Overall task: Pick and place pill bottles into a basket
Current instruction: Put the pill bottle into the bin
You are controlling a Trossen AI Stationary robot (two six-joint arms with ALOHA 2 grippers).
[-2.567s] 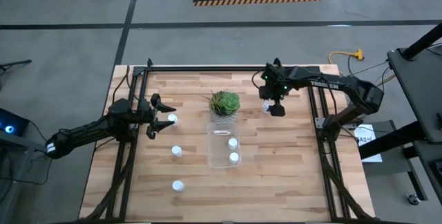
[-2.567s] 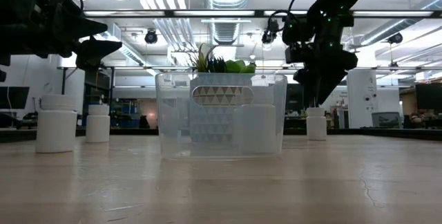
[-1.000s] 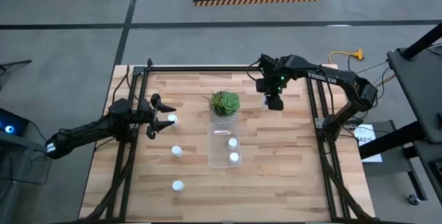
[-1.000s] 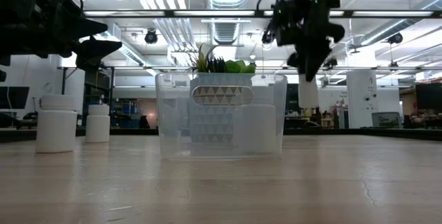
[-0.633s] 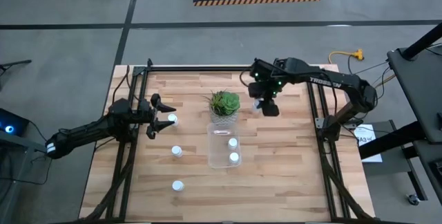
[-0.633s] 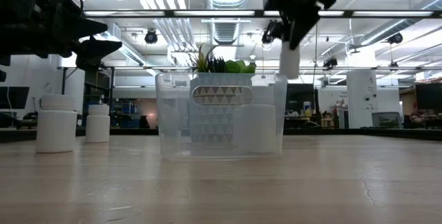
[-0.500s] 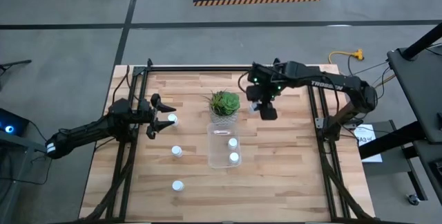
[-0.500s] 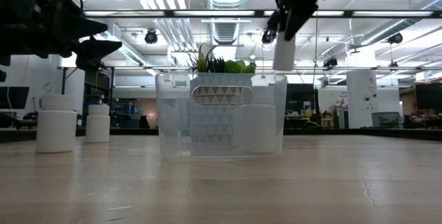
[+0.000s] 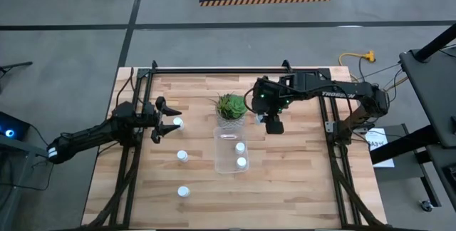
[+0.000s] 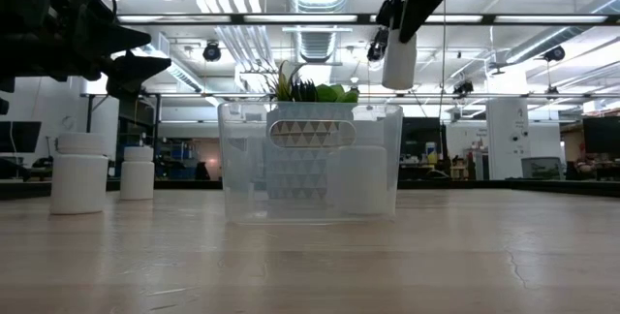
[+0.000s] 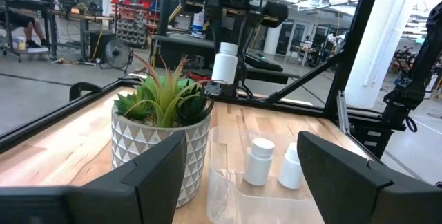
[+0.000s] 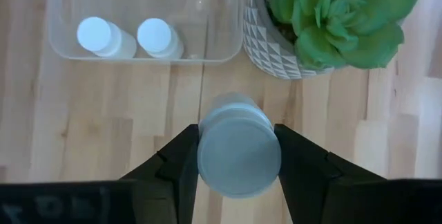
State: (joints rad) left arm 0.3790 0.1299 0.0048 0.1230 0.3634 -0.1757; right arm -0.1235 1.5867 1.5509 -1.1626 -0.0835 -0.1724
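My right gripper (image 9: 271, 122) hangs just right of the potted plant (image 9: 231, 107), shut on a white pill bottle (image 10: 398, 60) held high above the table. The clear basket (image 9: 222, 161) lies in front of the plant with two bottles (image 12: 100, 36) (image 12: 157, 37) standing in it. My left gripper (image 9: 168, 117) stands open at the table's left, its fingertips beside a standing bottle (image 9: 177, 122). Two more bottles (image 9: 182, 155) (image 9: 184, 191) stand on the table left of the basket. My right gripper pinches the bottle's upper end, at the cap (image 11: 228, 48), between its two fingers (image 12: 181, 163). The fingers come from above and point down. The bottle hangs upright below them, clear of the table and higher than the basket's rim.
The plant sits in a white patterned pot (image 11: 160, 149) right behind the basket's far end. Dark frame rails (image 9: 329, 124) run along the table's left and right sides. Bare wood lies right of the basket and along the near edge.
My right gripper has carried the bottle up and toward the table's left and near side, from a spot right of the plant to one closer to it. The bottle stays upright in the hold.
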